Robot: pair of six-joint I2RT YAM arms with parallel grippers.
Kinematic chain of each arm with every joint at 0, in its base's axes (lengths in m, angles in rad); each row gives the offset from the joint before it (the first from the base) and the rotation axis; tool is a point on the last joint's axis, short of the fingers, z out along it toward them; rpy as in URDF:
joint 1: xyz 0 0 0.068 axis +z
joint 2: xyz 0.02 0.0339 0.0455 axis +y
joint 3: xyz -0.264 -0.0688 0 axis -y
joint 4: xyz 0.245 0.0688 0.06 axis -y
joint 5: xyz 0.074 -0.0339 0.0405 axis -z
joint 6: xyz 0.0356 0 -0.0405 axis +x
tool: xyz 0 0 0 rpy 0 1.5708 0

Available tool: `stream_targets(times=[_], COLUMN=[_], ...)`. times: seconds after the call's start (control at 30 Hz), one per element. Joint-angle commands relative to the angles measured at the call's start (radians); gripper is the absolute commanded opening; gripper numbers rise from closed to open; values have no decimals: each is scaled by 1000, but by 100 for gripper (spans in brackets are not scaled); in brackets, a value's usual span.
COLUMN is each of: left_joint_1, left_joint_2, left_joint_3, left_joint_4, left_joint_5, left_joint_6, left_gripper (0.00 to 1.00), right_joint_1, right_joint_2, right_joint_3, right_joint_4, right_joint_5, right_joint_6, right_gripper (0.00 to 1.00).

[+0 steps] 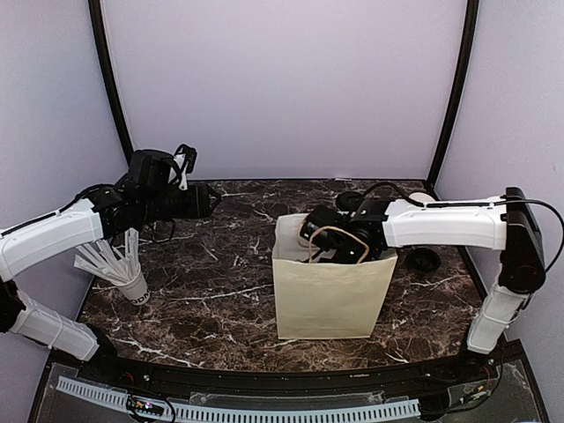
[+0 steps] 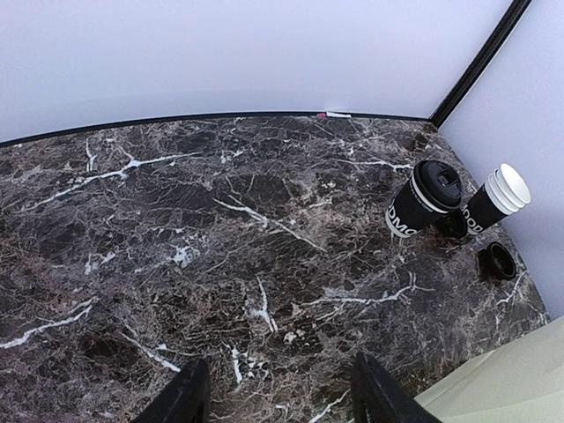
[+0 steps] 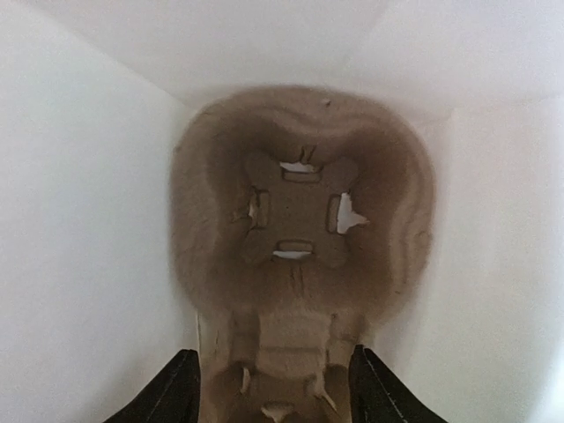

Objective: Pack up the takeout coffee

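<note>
- Right end effector (image 3: 275, 352) is down inside the paper bag (image 3: 79, 220), fingers spread and released; the bag walls crowd both sides.
- Tray (image 3: 300, 211) sits straight ahead of it, deep in the bag.
- Left end effector (image 2: 280, 361) is parted and empty, with open table (image 2: 220, 247) ahead; lidded cup (image 2: 421, 201) stands far ahead-right, near the table's edge.

White lettering printed on dark side of lidded cup (image 2: 412, 204), only partly readable: letters resembling "OMO". Similar white marks seen on neighbouring stack of cups (image 2: 490, 204), too small to be read. No other text legible.

White arm shells (image 1: 445, 225), black joints (image 1: 522, 238), cables (image 1: 546, 216)
</note>
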Motion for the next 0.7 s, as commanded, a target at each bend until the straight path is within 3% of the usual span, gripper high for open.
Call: stream_targets(times=[0.0, 0.17, 0.4, 0.67], left_joint_1=[7, 7, 7, 5], left_joint_2=[-62, -68, -72, -65], left_joint_3=[-8, 13, 73, 158], left_joint_4=[-30, -35, -72, -100], left_joint_5=[34, 154, 311, 423], left_joint_6=[-25, 17, 61, 128], left_gripper=[58, 58, 59, 60], right_joint_1=[9, 12, 11, 11], right_joint_2=[-67, -89, -149, -201], right_joint_3=[82, 159, 229, 453], right_joint_4=[-60, -138, -173, -232], right_joint_5=[-34, -45, -33, -49], right_joint_6=[10, -3, -23, -37], right_gripper=[60, 70, 73, 79])
